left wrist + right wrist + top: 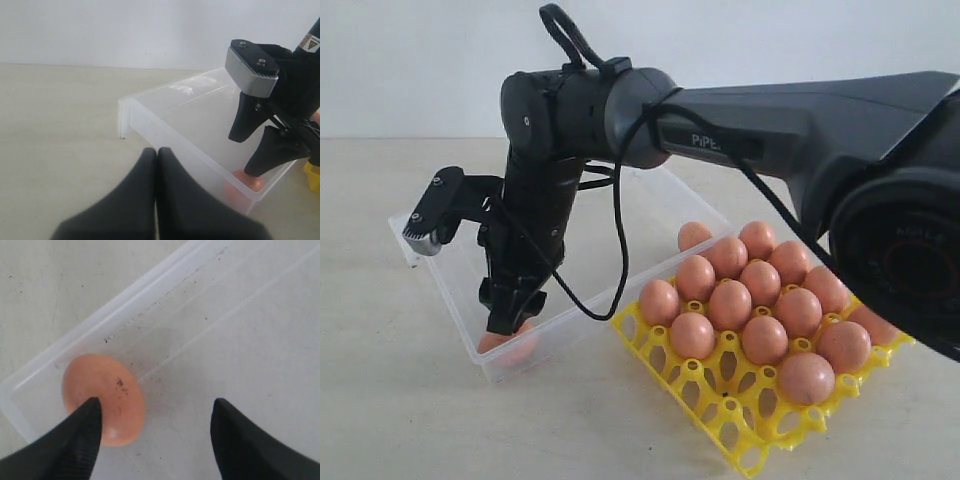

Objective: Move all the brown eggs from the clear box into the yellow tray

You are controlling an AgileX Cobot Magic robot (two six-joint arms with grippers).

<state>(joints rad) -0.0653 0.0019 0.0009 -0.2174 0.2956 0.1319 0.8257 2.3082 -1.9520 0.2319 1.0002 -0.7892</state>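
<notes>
The yellow tray (720,420) sits just beside the clear box (555,345), with many brown eggs (730,300) in its cups and a few cups bare. One egg (510,345) lies in the near corner of the clear box. The right gripper (155,405) hangs over it with its fingers spread wide, but the egg is under one finger, not in the gap. I think it should slide over until the egg is in the middle, go down, and squeeze slowly and softly, staying off the box wall. Outside the clear box, the left gripper (156,152) is pinched shut with nothing in it.
</notes>
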